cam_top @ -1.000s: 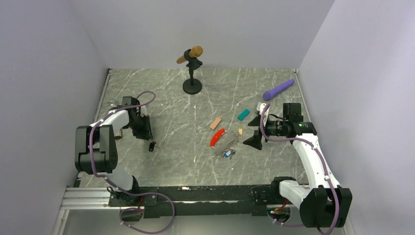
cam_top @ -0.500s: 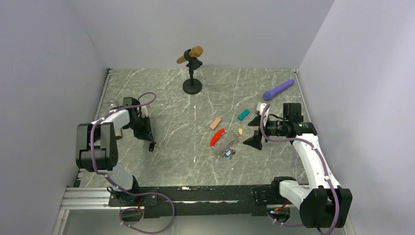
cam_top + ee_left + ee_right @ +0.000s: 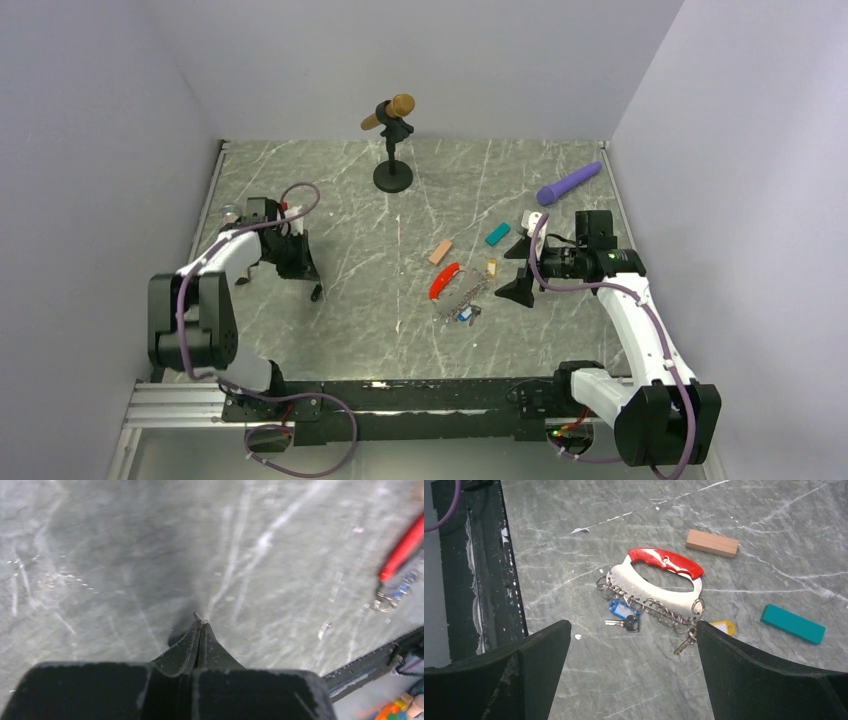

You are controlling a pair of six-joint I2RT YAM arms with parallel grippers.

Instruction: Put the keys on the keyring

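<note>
Left wrist view: one key (image 3: 198, 616) is pinched at the very tips of my left claw (image 3: 200, 627). The jaws are pressed together and only a small silvery end shows. From the top view, that claw sits at 9 o'clock of the keyring (image 3: 455, 290), well apart from it. The keyring lies flat on the table (image 3: 350, 200): red clip (image 3: 445, 280), chain (image 3: 659, 611), blue tag (image 3: 620, 609), yellowish tag (image 3: 723, 627). My right claw (image 3: 520, 268) stands wide at its 3 o'clock, holding nothing. Tan block (image 3: 440, 252) lies at the clip's 12 o'clock, teal block (image 3: 497, 234) at 2 o'clock.
</note>
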